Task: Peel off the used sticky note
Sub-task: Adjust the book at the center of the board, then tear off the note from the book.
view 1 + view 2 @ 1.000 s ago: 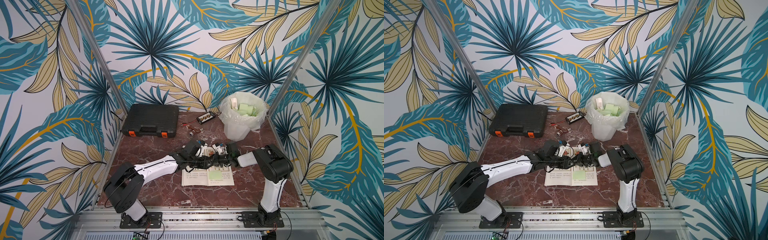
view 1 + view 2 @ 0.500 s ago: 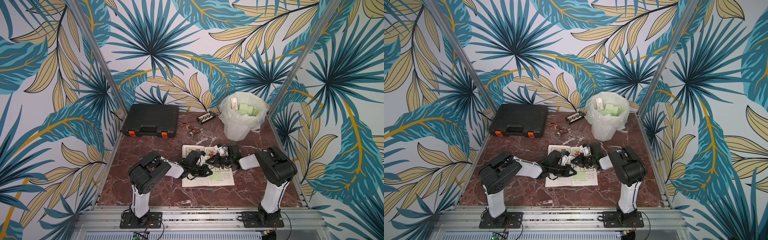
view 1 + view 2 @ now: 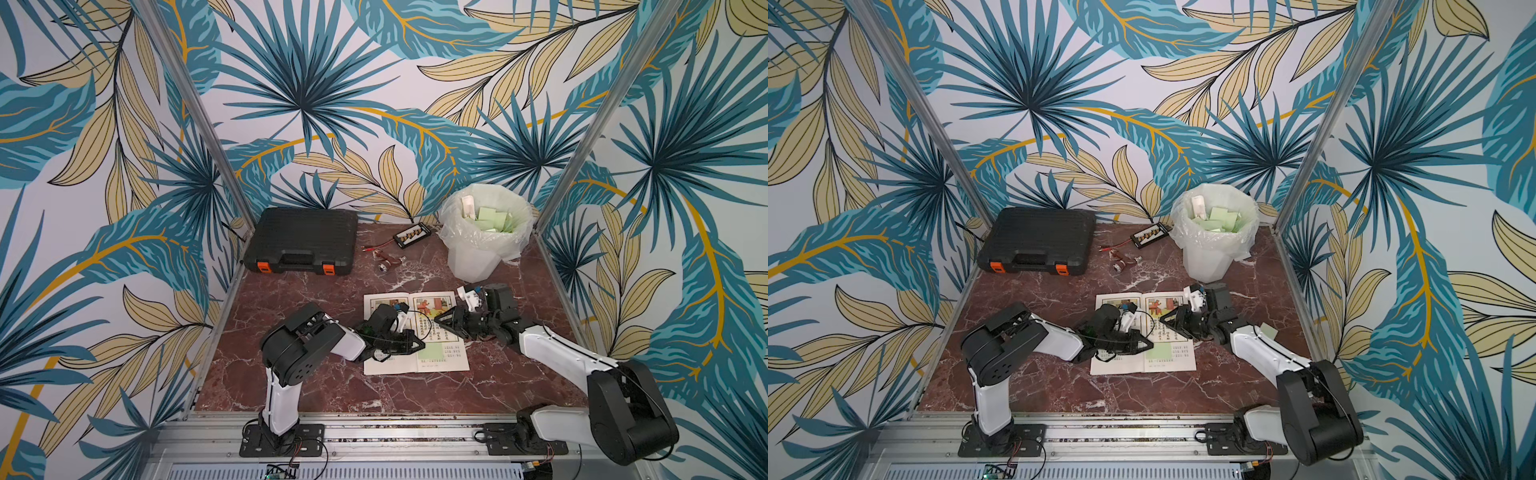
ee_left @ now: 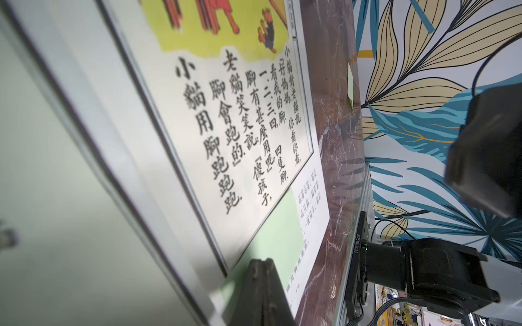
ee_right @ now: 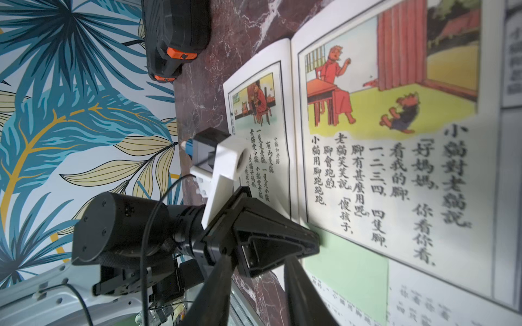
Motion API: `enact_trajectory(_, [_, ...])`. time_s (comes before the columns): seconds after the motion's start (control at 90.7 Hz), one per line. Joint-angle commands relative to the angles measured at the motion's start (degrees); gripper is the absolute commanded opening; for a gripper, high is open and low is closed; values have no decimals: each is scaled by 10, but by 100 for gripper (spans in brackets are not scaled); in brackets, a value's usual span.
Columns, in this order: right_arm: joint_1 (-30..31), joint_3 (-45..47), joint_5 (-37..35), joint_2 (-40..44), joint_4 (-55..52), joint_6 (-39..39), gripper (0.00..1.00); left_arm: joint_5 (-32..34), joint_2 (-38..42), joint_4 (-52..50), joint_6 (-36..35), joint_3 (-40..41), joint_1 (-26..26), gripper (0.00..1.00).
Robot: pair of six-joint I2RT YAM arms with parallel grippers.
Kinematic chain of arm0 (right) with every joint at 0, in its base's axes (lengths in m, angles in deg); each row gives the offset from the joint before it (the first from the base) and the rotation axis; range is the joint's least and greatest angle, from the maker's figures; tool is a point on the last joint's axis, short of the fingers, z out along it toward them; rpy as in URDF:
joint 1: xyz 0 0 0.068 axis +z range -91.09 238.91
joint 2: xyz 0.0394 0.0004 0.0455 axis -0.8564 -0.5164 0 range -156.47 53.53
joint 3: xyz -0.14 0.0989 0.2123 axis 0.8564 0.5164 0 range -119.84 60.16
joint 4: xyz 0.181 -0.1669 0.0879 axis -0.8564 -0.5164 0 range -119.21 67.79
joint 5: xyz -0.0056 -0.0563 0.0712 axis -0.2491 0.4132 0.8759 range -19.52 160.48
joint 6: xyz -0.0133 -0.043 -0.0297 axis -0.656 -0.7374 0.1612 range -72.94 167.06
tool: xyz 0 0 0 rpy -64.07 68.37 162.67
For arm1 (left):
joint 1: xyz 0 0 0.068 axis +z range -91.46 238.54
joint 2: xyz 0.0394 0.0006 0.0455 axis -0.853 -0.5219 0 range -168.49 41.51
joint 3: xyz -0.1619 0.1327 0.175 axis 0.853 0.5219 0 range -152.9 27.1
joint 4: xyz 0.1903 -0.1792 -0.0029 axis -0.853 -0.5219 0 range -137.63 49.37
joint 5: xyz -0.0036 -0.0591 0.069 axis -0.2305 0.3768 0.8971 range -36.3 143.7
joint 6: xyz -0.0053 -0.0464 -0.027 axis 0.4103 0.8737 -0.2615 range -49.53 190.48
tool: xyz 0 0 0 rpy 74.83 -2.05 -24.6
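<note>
Resting closed at the edge of the sticky note (image 3: 430,353), low on the right page of the book (image 3: 454,362) beside the spine, the left gripper (image 3: 421,344) may drag the page up; the right gripper (image 3: 437,323) hovers part-open, apparently not pinning it.

Left arm folded back, left gripper (image 3: 419,345) closed beside sticky note (image 3: 430,353), right gripper (image 3: 438,325) jaws parted

Book (image 3: 390,365) on the table (image 3: 332,390), sticky note (image 3: 430,353) on its right page; bin (image 3: 478,257) behind it, case (image 3: 303,237) back-left
</note>
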Motion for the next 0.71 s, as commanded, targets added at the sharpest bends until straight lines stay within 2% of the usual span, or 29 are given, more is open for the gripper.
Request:
enact_trajectory(0.0, [-3,37,0,2,-85,-31,36,52,-62,-80,-24,26,-2,2])
enact_trajectory(0.187, [-6,62,-39,-54,-96,-93,40,53,-59,-86,-28,24,-2,2])
enact_trajectory(0.264, [-8,72,-40,-89,-69,-103,41,52,-58,-85,-28,25,-1,2])
enact_trajectory(0.573, [-8,99,31,-191,103,-36,41,43,-58,-81,-22,20,-2,6])
enact_trajectory(0.694, [-8,105,41,-202,144,-12,35,45,-54,-88,-23,17,-2,7])
